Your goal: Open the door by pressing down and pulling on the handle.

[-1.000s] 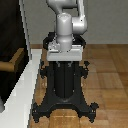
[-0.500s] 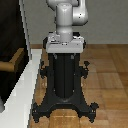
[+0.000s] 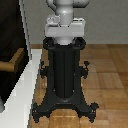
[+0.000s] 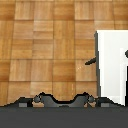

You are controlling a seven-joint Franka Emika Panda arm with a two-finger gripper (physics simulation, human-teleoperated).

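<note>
Gripper's out of sight from where I'm looking, folks — neither view catches the fingers, so spread or clenched, I can't tell you. What I do see is the white arm [image 3: 64, 15] rising off the black ribbed pedestal [image 3: 64, 75], nowhere near the target.

And the target? Over at the exterior view's left of that pedestal stands the door [image 3: 9, 35], a dark panel in its white frame [image 3: 22, 85], with the handle [image 3: 14, 61], a golden-brown lever, poking out well apart from the pedestal. It sits level, unpressed, and the door looks shut. So my read: nothing done yet. The reach, the press down and the pull are all still to come.

Room to move? Plenty of open wooden floor [image 3: 107, 75] on the far side of the pedestal from the door. The tight spot is the frame's thin edge, just beside the pedestal's feet. The wrist view shows a white block [image 4: 111, 65] over floor tiles, probably that frame, with a small dark peg beside it; too small to name.
</note>
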